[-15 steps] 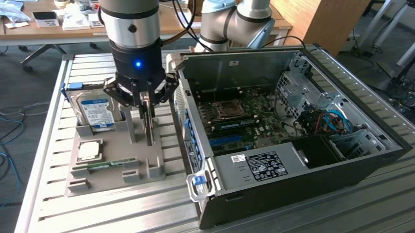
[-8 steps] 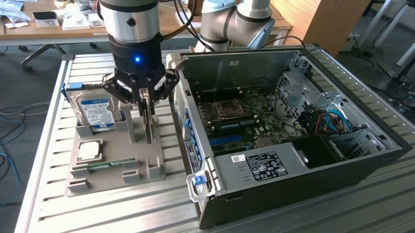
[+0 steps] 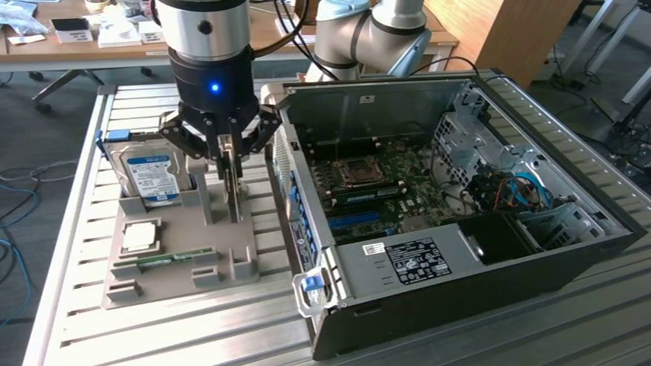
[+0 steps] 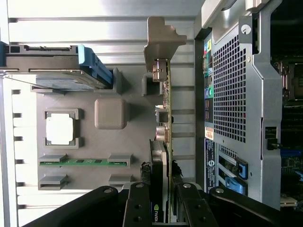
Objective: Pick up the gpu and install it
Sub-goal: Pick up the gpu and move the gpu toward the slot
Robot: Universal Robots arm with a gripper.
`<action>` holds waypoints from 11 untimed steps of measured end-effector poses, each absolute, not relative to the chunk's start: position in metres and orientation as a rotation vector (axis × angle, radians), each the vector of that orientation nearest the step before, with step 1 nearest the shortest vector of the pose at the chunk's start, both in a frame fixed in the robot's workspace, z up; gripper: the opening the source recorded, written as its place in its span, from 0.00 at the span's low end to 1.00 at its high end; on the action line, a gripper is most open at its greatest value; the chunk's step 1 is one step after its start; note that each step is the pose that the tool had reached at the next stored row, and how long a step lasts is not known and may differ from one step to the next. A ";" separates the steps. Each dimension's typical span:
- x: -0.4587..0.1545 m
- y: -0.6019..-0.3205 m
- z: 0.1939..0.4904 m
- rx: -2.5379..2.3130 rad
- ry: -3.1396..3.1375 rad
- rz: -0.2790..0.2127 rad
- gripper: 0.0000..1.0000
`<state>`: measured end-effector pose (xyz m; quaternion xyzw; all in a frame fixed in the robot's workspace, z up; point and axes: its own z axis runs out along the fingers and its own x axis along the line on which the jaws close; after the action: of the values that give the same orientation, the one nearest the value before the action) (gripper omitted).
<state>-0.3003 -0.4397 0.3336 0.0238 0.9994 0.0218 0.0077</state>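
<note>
claw [image 3: 232, 156] gripping gpu [image 3: 236, 192] upright in grey tray [image 3: 181, 280], hard drive [image 3: 152, 175] alongside

The gpu [image 3: 237, 191] stands on edge in a narrow lane. The computer case [image 3: 310, 229] wall rises just beside it on the exterior view's right, and the upright hard drive [image 3: 151, 174] is near on the left. The claw [image 3: 229, 156] grips it from above (overhead is free). The case lies open over its motherboard [image 3: 392, 179], with cables [image 3: 519, 191] crowding one corner.

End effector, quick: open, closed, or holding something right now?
End effector: closed on the thin green circuit-board gpu card with black cooler and pale metal bracket, upright in the grey plastic holder.
</note>
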 end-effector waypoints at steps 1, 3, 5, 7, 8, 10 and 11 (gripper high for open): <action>-0.300 -0.440 0.334 0.074 3.125 0.068 0.27; -0.300 -0.440 0.334 0.074 3.125 0.068 0.27; -0.300 -0.440 0.334 0.074 3.125 0.068 0.27; -0.300 -0.440 0.334 0.075 3.124 0.068 0.27; -0.300 -0.440 0.334 0.075 3.124 0.068 0.27; -0.300 -0.440 0.335 0.074 3.125 0.068 0.27; -0.300 -0.440 0.336 0.074 3.125 0.068 0.27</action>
<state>-0.3003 -0.4397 0.3358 0.0238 0.9995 0.0217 0.0076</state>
